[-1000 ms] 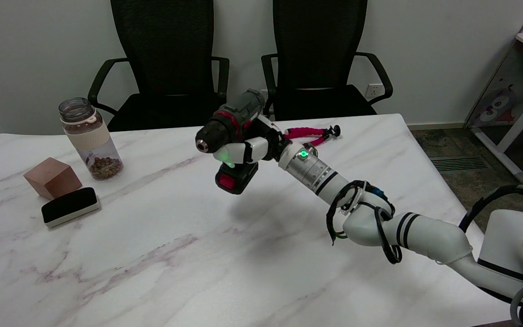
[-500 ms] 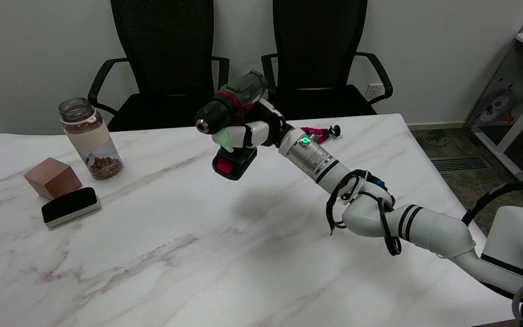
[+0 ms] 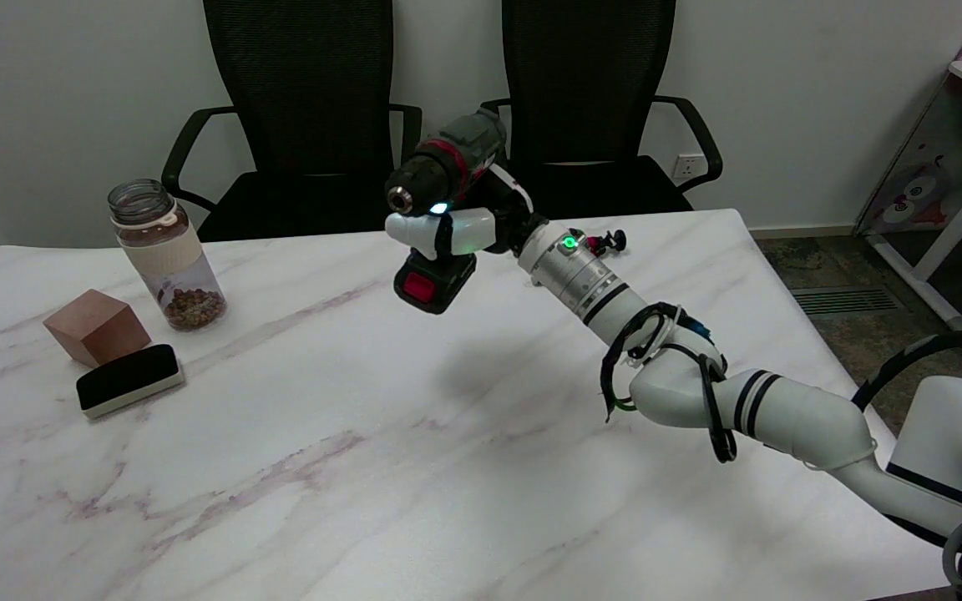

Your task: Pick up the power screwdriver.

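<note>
The power screwdriver (image 3: 441,171) is dark grey with red trim and a red-buttoned battery base (image 3: 433,282). It hangs in the air well above the middle of the marble table (image 3: 322,434), chuck pointing left toward the camera. My right hand (image 3: 468,227) grips its handle, white fingers wrapped across the front below the chuck. The arm reaches in from the lower right. The tool's shadow lies on the tabletop below it.
A jar (image 3: 165,253) with brown contents stands at the left, with a copper-coloured cube (image 3: 97,326) and a black-topped eraser (image 3: 129,380) in front of it. A pink flexible tripod (image 3: 606,242) lies behind my wrist. Two black office chairs (image 3: 306,108) stand beyond the far edge.
My right hand has raised the screwdriver higher and a little to the right, away from the table. The tripod is now mostly hidden behind my wrist.
</note>
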`<control>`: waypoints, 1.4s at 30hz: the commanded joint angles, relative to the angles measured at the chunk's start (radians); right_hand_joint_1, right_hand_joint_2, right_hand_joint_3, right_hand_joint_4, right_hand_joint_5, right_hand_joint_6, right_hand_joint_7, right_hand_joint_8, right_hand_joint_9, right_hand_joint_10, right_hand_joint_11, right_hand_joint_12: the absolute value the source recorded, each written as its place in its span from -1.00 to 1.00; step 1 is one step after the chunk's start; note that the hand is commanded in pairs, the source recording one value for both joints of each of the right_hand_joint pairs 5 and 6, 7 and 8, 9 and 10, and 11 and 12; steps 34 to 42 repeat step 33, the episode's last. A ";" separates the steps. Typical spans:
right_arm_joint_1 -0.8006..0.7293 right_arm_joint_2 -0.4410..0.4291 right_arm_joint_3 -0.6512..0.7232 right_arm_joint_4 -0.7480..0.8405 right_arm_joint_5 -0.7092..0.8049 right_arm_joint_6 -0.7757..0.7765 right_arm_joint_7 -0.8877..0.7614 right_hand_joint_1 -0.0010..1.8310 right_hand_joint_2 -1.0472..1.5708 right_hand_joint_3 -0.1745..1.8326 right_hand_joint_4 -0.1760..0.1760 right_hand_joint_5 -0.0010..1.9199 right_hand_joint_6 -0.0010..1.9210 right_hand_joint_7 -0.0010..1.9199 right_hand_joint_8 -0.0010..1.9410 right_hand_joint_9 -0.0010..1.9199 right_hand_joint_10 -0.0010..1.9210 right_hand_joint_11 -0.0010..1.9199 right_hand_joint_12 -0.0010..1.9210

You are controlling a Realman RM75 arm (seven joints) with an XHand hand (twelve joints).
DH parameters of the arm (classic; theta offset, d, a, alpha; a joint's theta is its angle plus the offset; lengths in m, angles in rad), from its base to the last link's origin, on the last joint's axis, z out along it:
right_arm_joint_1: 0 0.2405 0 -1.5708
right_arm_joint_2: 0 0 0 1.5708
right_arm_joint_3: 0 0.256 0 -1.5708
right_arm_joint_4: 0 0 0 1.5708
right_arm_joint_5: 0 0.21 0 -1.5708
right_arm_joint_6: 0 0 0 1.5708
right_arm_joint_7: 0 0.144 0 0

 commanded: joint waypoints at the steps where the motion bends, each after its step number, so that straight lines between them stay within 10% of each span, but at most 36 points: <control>1: 0.001 0.016 0.038 -0.010 0.117 -0.014 -0.005 0.52 1.00 -0.03 0.33 1.00 1.00 1.00 0.98 1.00 1.00 0.88 0.88; 42: 0.049 0.005 0.038 -0.079 0.119 -0.064 -0.009 0.41 1.00 -0.06 0.38 1.00 1.00 1.00 0.98 1.00 1.00 1.00 1.00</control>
